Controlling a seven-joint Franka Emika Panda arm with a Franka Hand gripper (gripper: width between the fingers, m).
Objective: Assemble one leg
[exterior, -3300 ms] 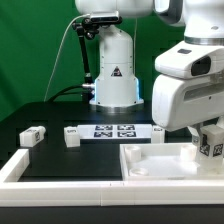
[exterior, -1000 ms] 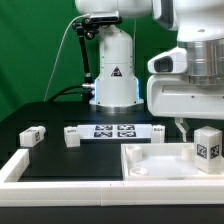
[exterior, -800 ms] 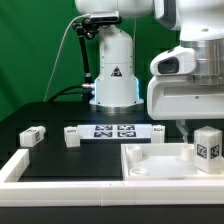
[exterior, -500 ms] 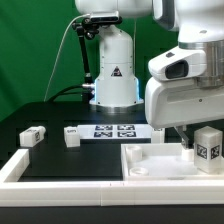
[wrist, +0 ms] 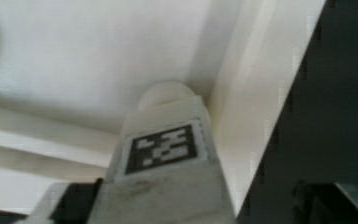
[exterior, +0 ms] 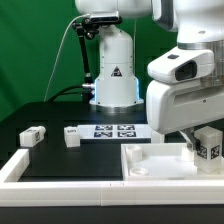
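The leg point(exterior: 208, 143), a small white block with a tag on its face, stands at the exterior view's right on the corner of the large flat white rimmed piece point(exterior: 150, 162). My gripper point(exterior: 192, 140) hangs low right beside it, mostly hidden by the white hand. In the wrist view the leg point(wrist: 167, 150) rises between my two dark fingers point(wrist: 336, 195). One finger lies close against it, and dark table shows between it and the other. The gripper point(wrist: 202, 205) is open around the leg.
Two more tagged white blocks point(exterior: 31, 135) point(exterior: 71, 135) lie on the black table at the exterior view's left, and another point(exterior: 158, 130) sits beside the marker board point(exterior: 113, 130). A white rail point(exterior: 20, 165) borders the front. The robot base point(exterior: 113, 70) stands behind.
The hand has turned a little over the last second and opened wider at the standing leg, now partly covering it. The leg has stayed on the rimmed piece's corner.
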